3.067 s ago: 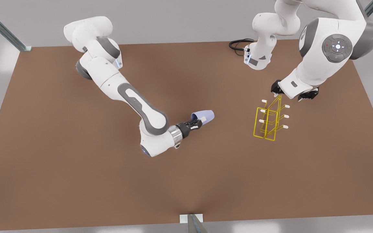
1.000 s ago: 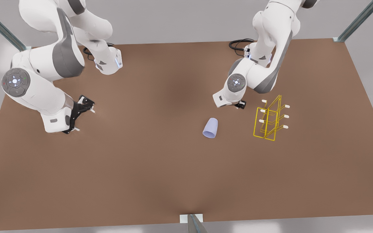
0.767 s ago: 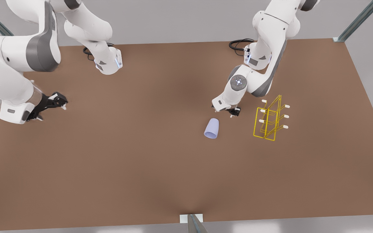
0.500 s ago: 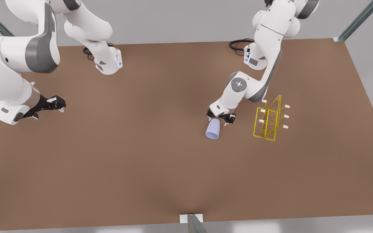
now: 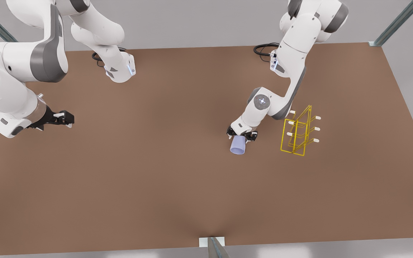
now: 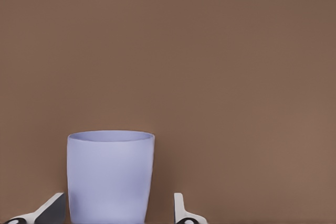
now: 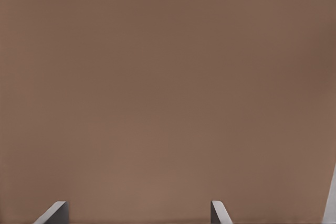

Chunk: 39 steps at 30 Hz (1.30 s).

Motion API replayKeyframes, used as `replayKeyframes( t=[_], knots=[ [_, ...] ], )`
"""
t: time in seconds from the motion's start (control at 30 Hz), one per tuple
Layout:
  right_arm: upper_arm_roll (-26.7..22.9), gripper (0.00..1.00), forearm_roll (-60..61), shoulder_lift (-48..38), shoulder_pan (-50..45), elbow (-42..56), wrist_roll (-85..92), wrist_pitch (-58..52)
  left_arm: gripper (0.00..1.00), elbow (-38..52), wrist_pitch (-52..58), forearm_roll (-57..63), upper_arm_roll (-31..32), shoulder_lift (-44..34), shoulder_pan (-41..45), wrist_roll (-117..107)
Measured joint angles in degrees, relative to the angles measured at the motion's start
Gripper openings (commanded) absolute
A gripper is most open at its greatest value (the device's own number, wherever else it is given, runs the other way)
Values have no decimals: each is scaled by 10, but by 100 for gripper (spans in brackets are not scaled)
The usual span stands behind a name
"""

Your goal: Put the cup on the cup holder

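Observation:
The lavender-blue cup [image 5: 237, 146] lies on the brown table, its open rim toward the front edge. My left gripper [image 5: 241, 135] is at the cup's narrow base end, open. In the left wrist view the cup [image 6: 110, 177] sits between the two fingertips [image 6: 52, 205], with a small gap on each side. The yellow wire cup holder [image 5: 297, 134] stands upright just to the front view's right of the cup, its white-tipped pegs sticking out sideways. My right gripper [image 5: 66, 118] waits open far off at the front view's left, over bare table [image 7: 168, 93].
A black cable [image 5: 264, 48] coils by the arm base at the back right. Metal frame posts stand at the table's corners and at the front edge [image 5: 212, 245]. The left arm's elbow [image 5: 264, 102] hangs close to the holder's top pegs.
The left gripper came down from behind onto the cup, and its fingers now straddle the base. The cup shifted slightly. The right arm pulled back to the front view's left.

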<state>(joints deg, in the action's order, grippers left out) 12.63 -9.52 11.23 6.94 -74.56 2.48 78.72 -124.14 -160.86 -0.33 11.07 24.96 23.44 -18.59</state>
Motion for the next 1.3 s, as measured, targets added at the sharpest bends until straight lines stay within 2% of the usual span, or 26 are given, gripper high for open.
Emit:
replayKeyframes(
  t=[0.9, 0.93, 1.0, 1.3],
  knots=[
    [1, 100, 1, 4, -3, 0, -65, 5, 100, 15, -6, 1, -6, 66, -2, -38],
    [1, 100, 1, 4, -3, 1, -66, 5, 99, 16, -6, 1, -6, 67, -2, -38],
    [1, 100, 0, 4, -3, 1, -68, 5, 75, 18, -6, 2, -6, 67, -2, -40],
    [1, 100, 0, 4, -3, 1, -74, 6, 74, 28, -6, 5, -6, 64, -1, -49]
  ],
)
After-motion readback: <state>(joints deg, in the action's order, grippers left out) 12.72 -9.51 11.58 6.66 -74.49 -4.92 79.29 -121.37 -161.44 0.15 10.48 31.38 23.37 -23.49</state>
